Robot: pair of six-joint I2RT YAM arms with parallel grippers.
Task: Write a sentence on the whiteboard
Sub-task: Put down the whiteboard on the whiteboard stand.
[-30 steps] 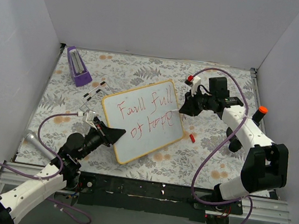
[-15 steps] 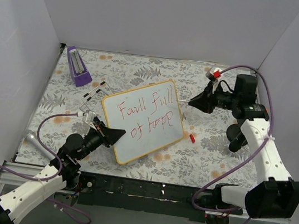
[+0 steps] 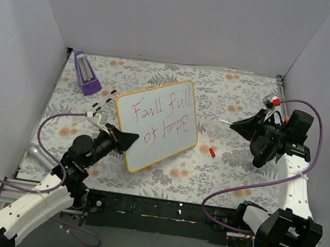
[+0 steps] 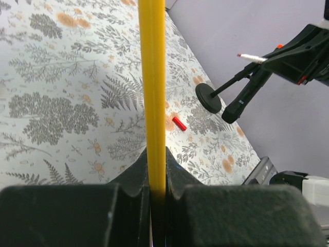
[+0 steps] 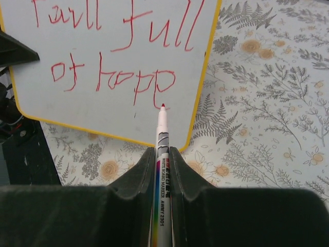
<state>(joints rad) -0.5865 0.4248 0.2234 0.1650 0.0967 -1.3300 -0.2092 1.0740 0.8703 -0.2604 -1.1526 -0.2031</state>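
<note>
Red handwriting fills the whiteboard (image 3: 175, 139) in two lines: the sentence (image 3: 158, 117) reads roughly "Faull full" above "of hope", the letters slanting upward to the right. The whiteboard sits near the middle of the flower-patterned worktop (image 3: 231, 96), turned at an angle, its thin yellow frame showing all round. The left pincer (image 3: 126, 141) is clenched on the board's near-left edge; in the left wrist view the yellow frame runs straight up from between the two black fingers, which press it from both sides. Whether the far side of the board rests on the worktop or is lifted clear cannot be told. The right pincer (image 3: 242, 126) hangs well apart from the board, off to its right, and grasps a white marker (image 5: 162, 154) with a rainbow-striped label; the marker's red tip points toward the board, in line with the last word of the lower line in the right wrist view. A small red cap (image 3: 212, 152) lies on the worktop between the board and the right arm, just beside the board's right corner. A purple block (image 3: 85, 73) stands at the far left of the worktop, apart from the board.
</note>
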